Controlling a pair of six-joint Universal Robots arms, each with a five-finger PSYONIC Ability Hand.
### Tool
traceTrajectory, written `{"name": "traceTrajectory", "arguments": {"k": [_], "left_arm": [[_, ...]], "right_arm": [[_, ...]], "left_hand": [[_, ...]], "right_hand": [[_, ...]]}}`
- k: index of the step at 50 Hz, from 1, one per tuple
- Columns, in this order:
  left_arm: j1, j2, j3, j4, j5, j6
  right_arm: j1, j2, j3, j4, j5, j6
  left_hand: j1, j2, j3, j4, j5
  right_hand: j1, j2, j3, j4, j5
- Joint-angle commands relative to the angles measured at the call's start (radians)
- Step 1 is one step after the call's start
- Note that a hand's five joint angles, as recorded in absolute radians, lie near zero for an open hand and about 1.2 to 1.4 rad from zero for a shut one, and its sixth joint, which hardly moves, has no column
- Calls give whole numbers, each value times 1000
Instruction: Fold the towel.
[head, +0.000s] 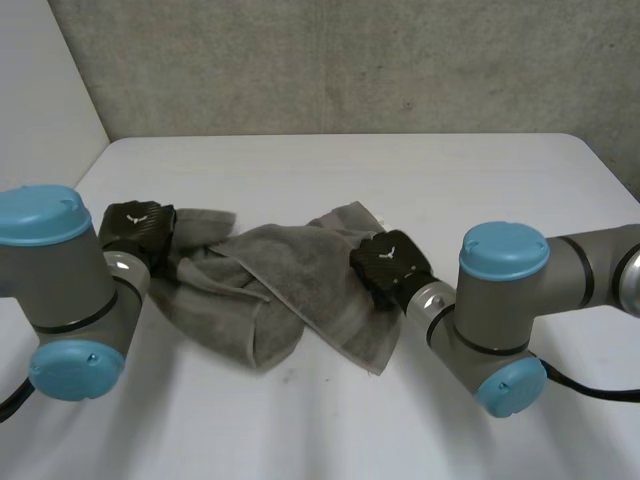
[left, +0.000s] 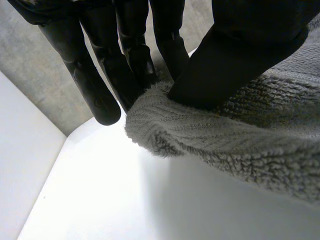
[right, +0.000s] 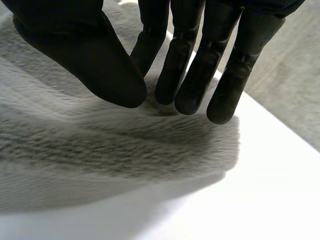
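Observation:
A grey towel (head: 290, 285) lies crumpled and partly doubled over in the middle of the white table (head: 330, 420). My left hand (head: 138, 232) is at the towel's left edge. In the left wrist view the thumb (left: 240, 50) presses a rolled edge of the towel (left: 235, 135) against the fingers (left: 135, 65), lifting it a little off the table. My right hand (head: 392, 262) rests on the towel's right side near its edge. Its thumb (right: 100, 60) and fingers (right: 187, 75) lie close together on the towel (right: 100, 145), holding no cloth.
A grey wall (head: 330, 60) stands behind the table's far edge. Bare table lies in front of the towel and to the right of it. Both forearms reach in low over the table's near corners.

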Motion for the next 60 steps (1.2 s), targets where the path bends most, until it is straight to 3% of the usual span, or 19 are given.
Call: {"name": "traceTrajectory", "arguments": {"k": [1,7,11,12,13,15,16,17,18,19,20,26,31,46,60], "left_arm": [[2,97,-69,2,1,-13],[14,160,-101,2,1,-73],[77,180,-123,24,3,-107],[94,172,-126,28,6,-107],[94,172,-126,28,6,-107],[100,165,-131,28,9,-107],[109,154,-143,28,10,-107],[112,137,-157,26,12,-107],[112,137,-157,26,12,-107],[111,129,-170,20,15,-104],[109,129,-183,15,21,-104],[108,148,-226,15,53,-105],[112,217,-269,17,79,-105],[112,264,-322,31,83,-110],[115,263,-324,32,81,-111]], "right_arm": [[-15,-143,-13,57,120,-33],[-101,-248,-33,175,179,-170],[-107,-273,-19,214,179,-182],[-103,-273,-10,228,179,-169],[-102,-273,-10,228,179,-168],[-96,-273,19,246,179,-101],[-96,-273,20,246,179,-101],[-90,-277,35,254,179,-51],[-90,-277,35,254,179,-50],[-77,-279,49,260,177,9],[-60,-280,64,266,174,76],[31,-268,116,272,158,270],[72,-241,153,260,158,321],[135,-127,188,124,164,355],[134,-64,173,27,168,312]], "left_hand": [[239,182,184,180,210],[239,182,184,180,210],[239,182,184,180,210],[239,182,184,180,210],[239,182,184,180,210],[239,182,184,180,210],[155,98,100,96,126],[-241,-298,-296,-301,-270],[-245,-302,-300,-304,-274],[-641,-697,-695,-700,-669],[-816,-873,-871,-875,-844],[-918,-974,-972,-977,-946],[-918,-974,-972,-977,-946],[-935,-992,-990,-994,-964],[-959,-1015,-1013,-1018,-987]], "right_hand": [[28,214,215,209,236],[28,214,215,209,236],[28,214,215,209,236],[-268,-81,-81,-86,-59],[-271,-84,-84,-89,-62],[-747,-561,-561,-566,-539],[-749,-563,-562,-568,-541],[-862,-676,-676,-681,-654],[-864,-677,-677,-682,-655],[-945,-758,-758,-763,-736],[-966,-780,-779,-785,-758],[-1004,-818,-818,-823,-796],[-1002,-815,-815,-820,-793],[-946,-759,-759,-764,-737],[-749,-563,-562,-568,-541]]}}
